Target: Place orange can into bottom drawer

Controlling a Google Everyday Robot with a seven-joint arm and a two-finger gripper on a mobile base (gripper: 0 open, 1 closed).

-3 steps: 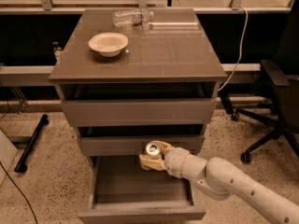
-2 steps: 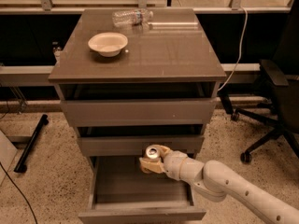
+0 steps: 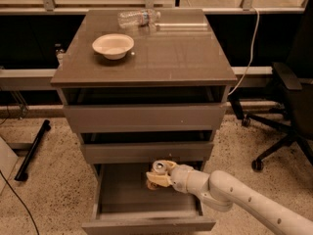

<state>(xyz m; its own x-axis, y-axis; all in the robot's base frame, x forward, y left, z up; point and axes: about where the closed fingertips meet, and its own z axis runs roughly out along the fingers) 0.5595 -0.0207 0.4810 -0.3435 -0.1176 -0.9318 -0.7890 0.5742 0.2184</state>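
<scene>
- Jaws are pinching the small orange-brown metallic can [image 3: 158,168], hovering over the rear of the open grey boxy bottom drawer [image 3: 122,194].
- You are holding it upright, silver top up, with bare drawer floor lying directly beneath.
</scene>
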